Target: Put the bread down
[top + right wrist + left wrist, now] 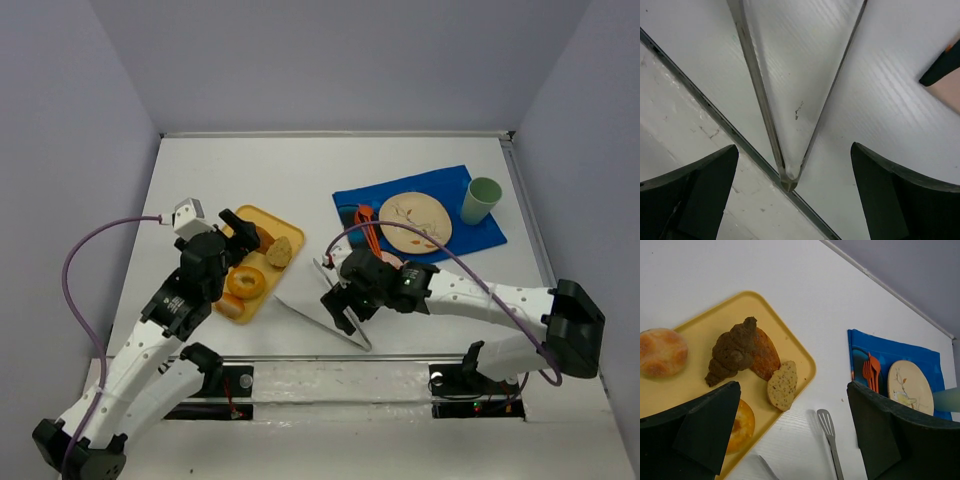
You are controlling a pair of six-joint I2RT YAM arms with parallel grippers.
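Observation:
The bread (279, 251), a golden-brown chunk with a pale seeded cut face, lies at the right end of the yellow tray (285, 228). In the left wrist view the bread (781, 386) leans against a dark croissant-shaped roll (732, 351). My left gripper (238, 226) is open and empty above the tray, with the bread just ahead of its jaws (792, 402). My right gripper (338, 300) is open and empty, hovering over metal tongs (345, 318). In the right wrist view the tongs' hinge (790, 180) lies between the spread fingers (705, 192).
A glazed bagel (246, 282), a pale round roll (661, 352) and a small roll (232, 306) share the tray. A blue cloth (480, 235) at the right holds a plate (415, 221), orange cutlery (367, 228) and a green cup (482, 200). The table's front rail (715, 112) runs under the tongs' hinge.

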